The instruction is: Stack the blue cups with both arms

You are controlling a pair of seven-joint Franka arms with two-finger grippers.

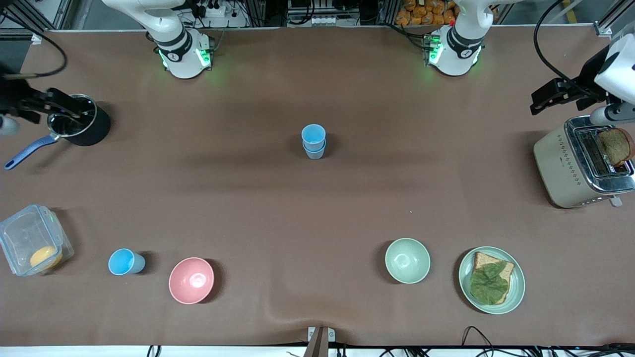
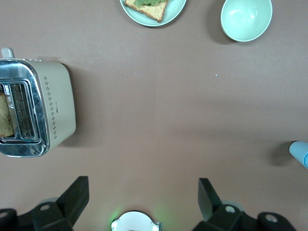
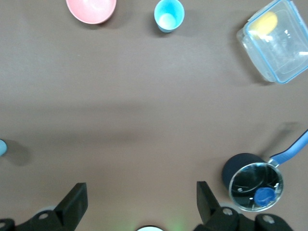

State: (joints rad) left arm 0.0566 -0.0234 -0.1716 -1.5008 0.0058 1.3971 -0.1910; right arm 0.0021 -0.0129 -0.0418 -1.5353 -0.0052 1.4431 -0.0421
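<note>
Two blue cups [image 1: 313, 141] stand nested in one stack at the middle of the table, a brighter one inside a paler grey-blue one; its edge shows in the left wrist view [image 2: 300, 153] and in the right wrist view [image 3: 2, 147]. A third blue cup [image 1: 126, 262] [image 3: 169, 14] stands upright beside the pink bowl [image 1: 191, 280], nearer to the front camera, toward the right arm's end. My left gripper [image 1: 545, 96] [image 2: 142, 192] hangs open and empty over the toaster's end of the table. My right gripper [image 1: 69, 110] [image 3: 141, 198] hangs open and empty by the black pot.
A toaster [image 1: 580, 166] with a bread slice stands at the left arm's end. A pale green bowl [image 1: 407, 260] and a plate [image 1: 516, 285] with bread and a leaf lie near the front edge. A black pot [image 1: 87, 126] and a clear lidded box [image 1: 30, 238] are at the right arm's end.
</note>
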